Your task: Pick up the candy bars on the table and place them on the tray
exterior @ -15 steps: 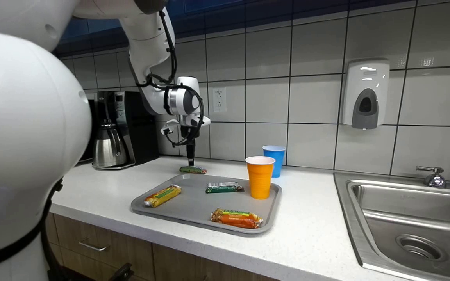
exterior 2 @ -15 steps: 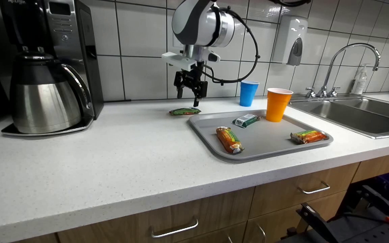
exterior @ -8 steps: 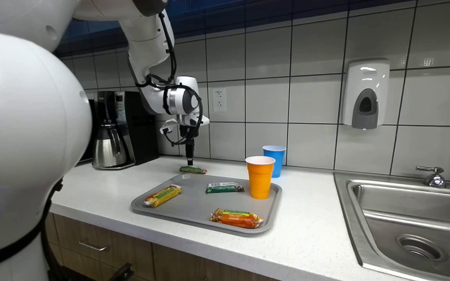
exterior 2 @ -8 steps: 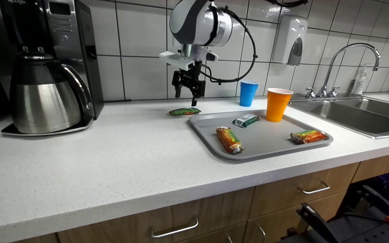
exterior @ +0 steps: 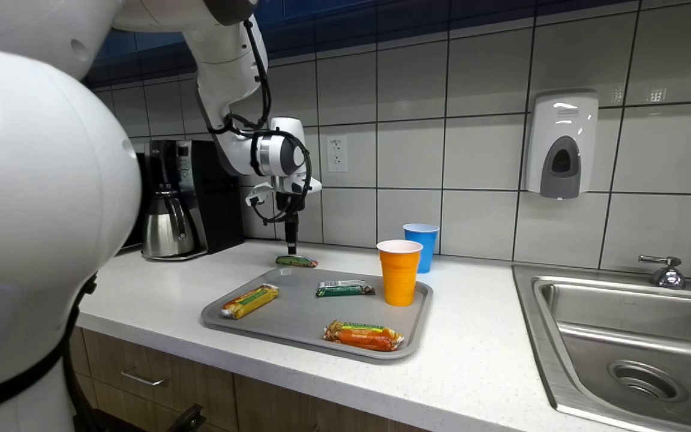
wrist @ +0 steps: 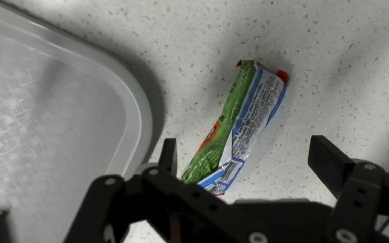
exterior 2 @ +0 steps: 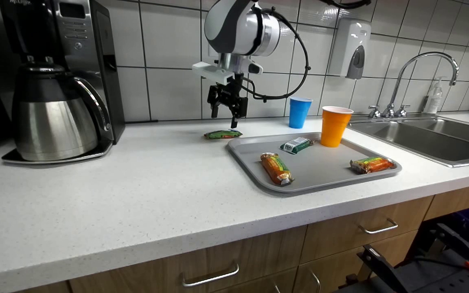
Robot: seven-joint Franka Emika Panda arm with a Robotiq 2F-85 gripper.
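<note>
— Hovering with the gripper (wrist: 243,152) spread wide above the loose green bar (wrist: 233,130), pinching nothing. Why so wide?

— Presumably to straddle it and squeeze across the middle (lying slantwise in that gap, so perhaps worth a small twist first).

— And resting where?

— On the table (exterior 2: 157,175), just beyond the far-left corner of the tray (exterior: 309,309) in both exterior views. Yet to join the yellow-orange bar (exterior: 250,301) and dark green bar (exterior: 345,289) on it.

— Worried about obstacles?

— Watch the rim (wrist: 140,118) beside it, possibly a snag on the way down. Mind the tiled wall (exterior: 411,156) on the far side too. Later, steer clear of the orange cup (exterior: 399,276) at the tray's far right and the orange-red packet (exterior: 363,335) at near right.
</note>
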